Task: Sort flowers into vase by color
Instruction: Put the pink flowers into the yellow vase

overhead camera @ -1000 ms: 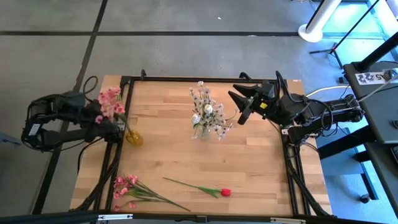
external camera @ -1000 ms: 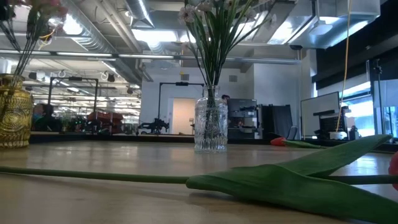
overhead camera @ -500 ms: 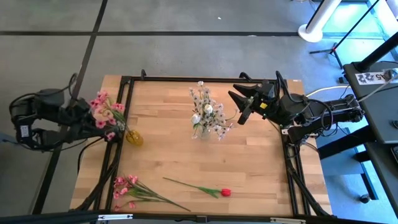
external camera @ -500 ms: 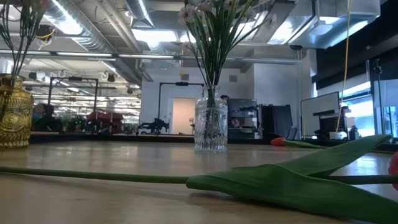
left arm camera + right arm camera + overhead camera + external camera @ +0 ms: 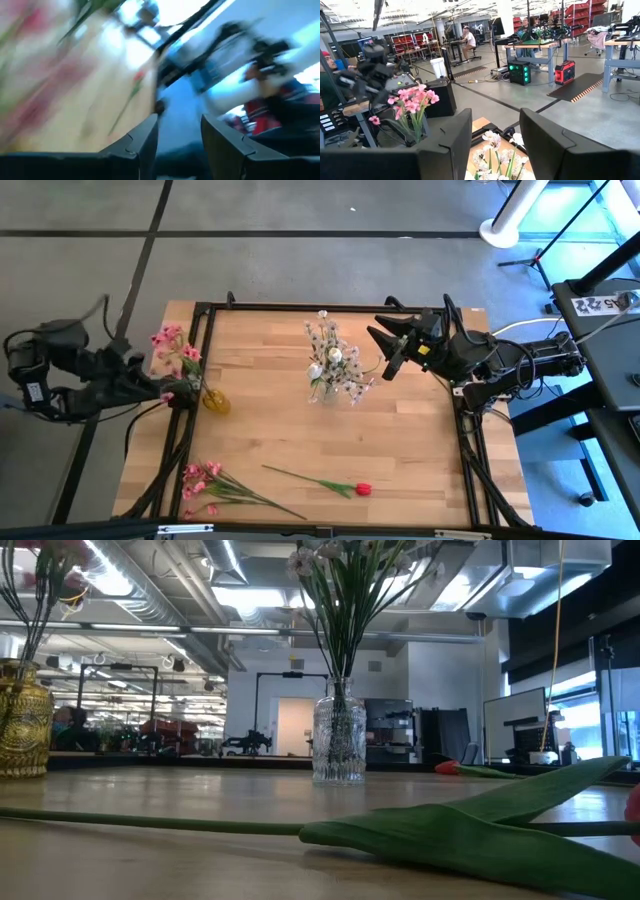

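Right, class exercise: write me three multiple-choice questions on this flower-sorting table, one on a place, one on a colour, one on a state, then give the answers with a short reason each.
1. Where does the red rosebud lie?
A. near the table's front edge
B. in the clear glass vase
C. in the gold vase

2. What colour are the blossoms standing in the gold vase?
A. white
B. pink
C. red

3. How are the right gripper's fingers?
A. closed on a stem
B. apart, holding nothing
C. closed on the vase rim

Answers:
1 A: in the high view it lies flat on the wood beside the loose pink spray.
2 B: pink blossoms rise from it, while the white sprigs fill the clear glass vase.
3 B: the right wrist view shows a bare gap between the fingers.
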{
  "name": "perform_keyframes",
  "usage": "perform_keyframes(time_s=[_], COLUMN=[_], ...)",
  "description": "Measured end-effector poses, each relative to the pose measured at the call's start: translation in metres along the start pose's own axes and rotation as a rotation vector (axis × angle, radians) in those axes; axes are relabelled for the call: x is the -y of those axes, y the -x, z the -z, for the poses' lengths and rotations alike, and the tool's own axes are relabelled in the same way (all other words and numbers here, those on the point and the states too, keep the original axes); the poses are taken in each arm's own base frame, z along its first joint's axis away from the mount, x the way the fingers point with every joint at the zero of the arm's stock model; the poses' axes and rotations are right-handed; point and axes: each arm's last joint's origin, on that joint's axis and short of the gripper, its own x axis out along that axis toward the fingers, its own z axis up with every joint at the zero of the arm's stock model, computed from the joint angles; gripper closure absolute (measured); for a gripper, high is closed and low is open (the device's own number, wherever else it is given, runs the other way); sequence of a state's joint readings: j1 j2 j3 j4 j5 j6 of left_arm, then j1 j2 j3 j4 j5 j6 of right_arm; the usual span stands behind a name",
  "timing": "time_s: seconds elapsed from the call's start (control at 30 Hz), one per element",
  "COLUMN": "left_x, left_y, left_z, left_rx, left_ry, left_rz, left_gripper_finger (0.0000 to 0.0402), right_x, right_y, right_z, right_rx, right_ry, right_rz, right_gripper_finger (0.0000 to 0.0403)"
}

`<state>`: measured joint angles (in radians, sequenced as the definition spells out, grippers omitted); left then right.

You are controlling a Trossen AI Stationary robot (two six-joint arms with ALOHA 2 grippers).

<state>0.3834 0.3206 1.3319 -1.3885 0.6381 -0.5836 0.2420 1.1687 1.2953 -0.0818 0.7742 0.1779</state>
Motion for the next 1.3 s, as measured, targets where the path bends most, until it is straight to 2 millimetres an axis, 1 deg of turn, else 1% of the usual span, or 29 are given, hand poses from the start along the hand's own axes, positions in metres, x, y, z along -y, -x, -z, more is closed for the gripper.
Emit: perform_keyframes(time_s=[0.2, 0.33, 0.5, 0.77, 0.87, 1.0, 1.17, 1.23, 1.3], left_x=[0.028, 0.041, 0.048, 0.057, 0.062, 0.066, 0.066, 0.063, 0.060], left_y=[0.005, 0.010, 0.007, -0.011, -0.017, -0.026, -0.028, -0.026, -0.022], left_z=[-0.025, -0.032, -0.032, -0.033, -0.031, -0.032, -0.033, -0.032, -0.035], left_rx=[0.190, 0.269, 0.303, 0.240, 0.208, 0.255, 0.283, 0.260, 0.218], left_ry=[-0.218, -0.297, -0.323, -0.351, -0.373, -0.405, -0.413, -0.395, -0.396], left_rz=[0.286, 0.379, 0.371, 0.353, 0.362, 0.283, 0.250, 0.274, 0.324], left_gripper_finger=[0.0257, 0.0257, 0.0257, 0.0257, 0.0258, 0.0268, 0.0286, 0.0293, 0.0299], right_x=[0.001, 0.001, 0.002, 0.002, 0.004, 0.004, 0.004, 0.004, 0.004], right_y=[0.000, 0.000, 0.000, 0.000, 0.000, 0.000, 0.000, 0.000, 0.000], right_z=[0.003, 0.004, 0.004, 0.004, 0.004, 0.004, 0.004, 0.004, 0.004], right_rx=[-0.026, -0.032, -0.025, -0.022, -0.011, -0.007, -0.008, -0.008, -0.009], right_ry=[0.026, 0.035, 0.035, 0.032, 0.011, 0.006, 0.006, 0.006, 0.005], right_rz=[0.005, 0.024, 0.060, 0.065, 0.115, 0.130, 0.129, 0.128, 0.126], right_gripper_finger=[0.0237, 0.0237, 0.0237, 0.0237, 0.0237, 0.0237, 0.0237, 0.0237, 0.0237])
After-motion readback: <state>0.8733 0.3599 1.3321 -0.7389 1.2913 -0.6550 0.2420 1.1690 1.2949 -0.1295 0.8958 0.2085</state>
